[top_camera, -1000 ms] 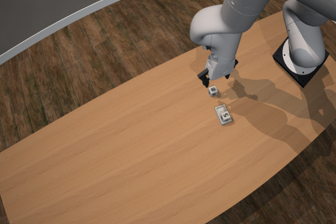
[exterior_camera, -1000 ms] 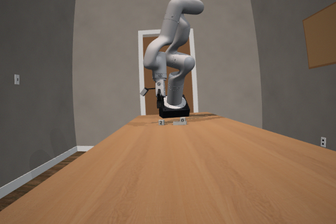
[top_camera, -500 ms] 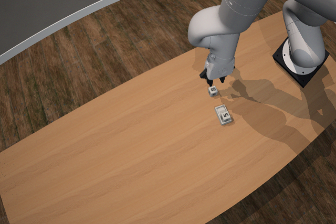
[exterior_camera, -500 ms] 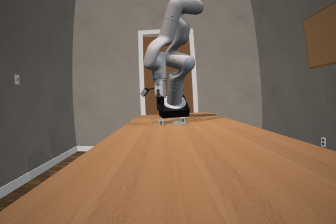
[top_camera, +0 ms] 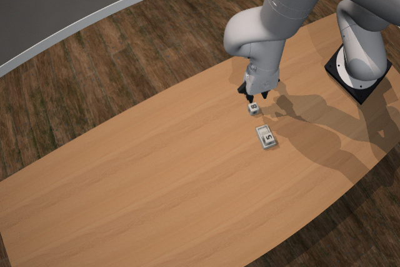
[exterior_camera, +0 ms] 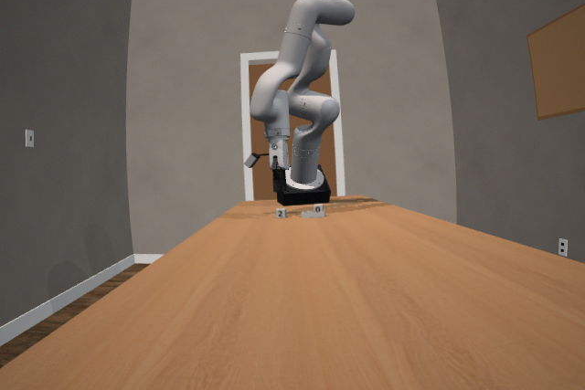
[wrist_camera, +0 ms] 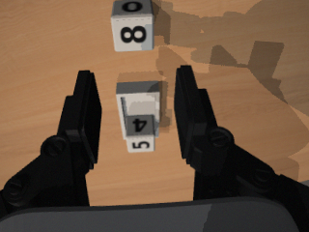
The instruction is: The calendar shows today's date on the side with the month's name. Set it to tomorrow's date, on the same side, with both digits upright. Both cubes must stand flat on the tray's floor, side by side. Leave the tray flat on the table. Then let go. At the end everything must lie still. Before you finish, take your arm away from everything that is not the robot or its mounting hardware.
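A white number cube (top_camera: 253,108) (exterior_camera: 281,213) (wrist_camera: 133,26) stands loose on the table, with 8 on top and 2 on one side. Just beside it lies the small grey tray (top_camera: 259,134) (exterior_camera: 307,215) (wrist_camera: 137,88), flat on the table. A second cube (top_camera: 268,137) (exterior_camera: 318,208) (wrist_camera: 141,135) fills one half of the tray, with 5 on top; the other half is empty. My gripper (top_camera: 257,96) (exterior_camera: 277,184) (wrist_camera: 136,87) hangs above the loose cube, fingers half apart with nothing between them. In the wrist view the tray shows between the fingers, far below them.
The arm's black base (top_camera: 358,78) (exterior_camera: 302,195) is bolted to the table's end, close behind the cubes. The long wooden table (top_camera: 145,176) (exterior_camera: 330,305) stretches away from them. The arm's shadow falls beside the tray.
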